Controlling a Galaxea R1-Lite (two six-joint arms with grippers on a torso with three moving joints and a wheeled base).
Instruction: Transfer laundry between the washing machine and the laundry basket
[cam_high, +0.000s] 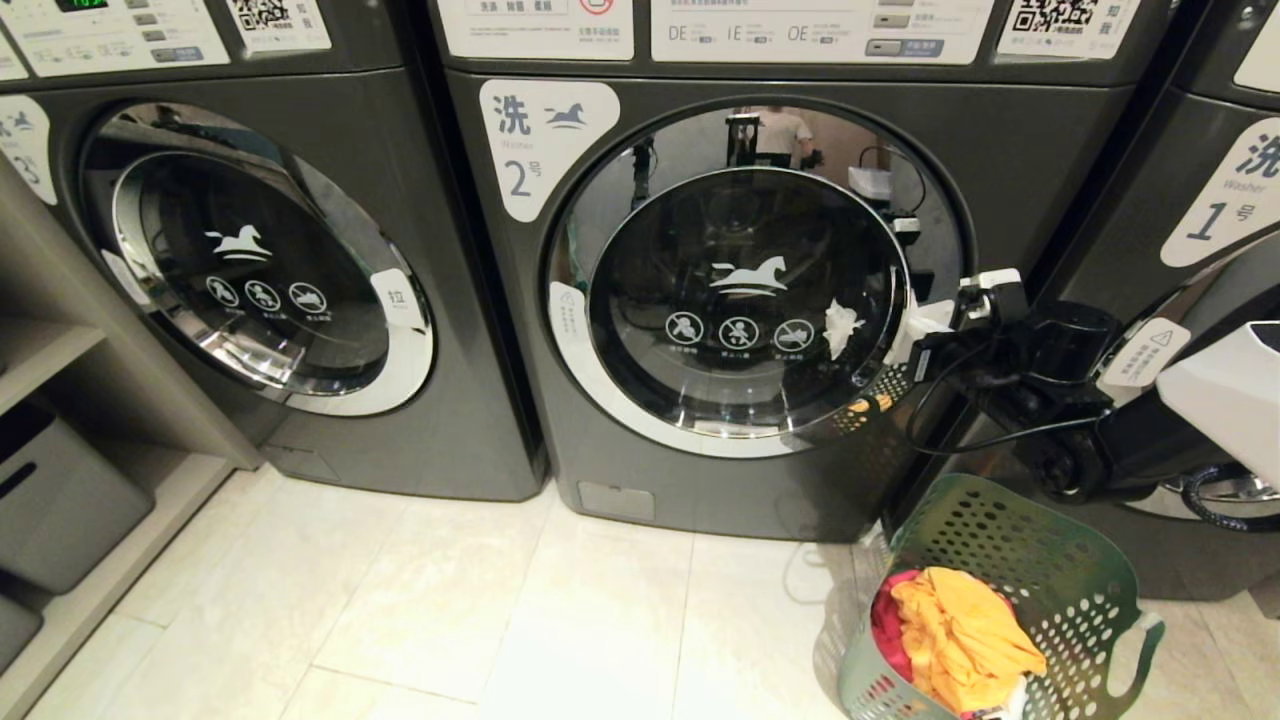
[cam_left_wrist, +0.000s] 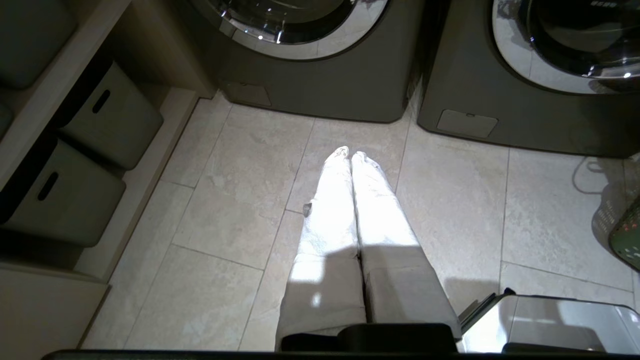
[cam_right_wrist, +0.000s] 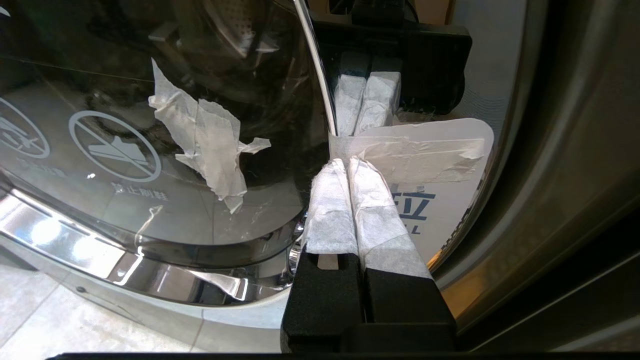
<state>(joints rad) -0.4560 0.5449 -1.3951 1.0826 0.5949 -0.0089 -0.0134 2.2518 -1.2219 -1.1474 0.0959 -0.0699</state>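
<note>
While my right gripper (cam_right_wrist: 347, 162) sits clenched with nothing in it, its taped fingertips (cam_right_wrist: 332, 172) press on the white pull tab (cam_right_wrist: 450, 200) at the right edge of the washing machine (cam_high: 760, 300) door, which looks shut. Off in the left wrist view, my left gripper (cam_left_wrist: 351, 155) hangs above the tiled floor (cam_left_wrist: 225, 210), likewise clenched and empty. I see the laundry basket (cam_high: 1050, 560) on the floor below the right arm, red and yellow laundry (cam_high: 960, 625) heaped inside.

The washing machine (cam_high: 700, 300) has a matt grey body and glossy chrome-rimmed glass door, beside it a perforated green plastic laundry basket (cam_high: 1050, 560) holding soft cloth laundry (cam_high: 960, 630).
</note>
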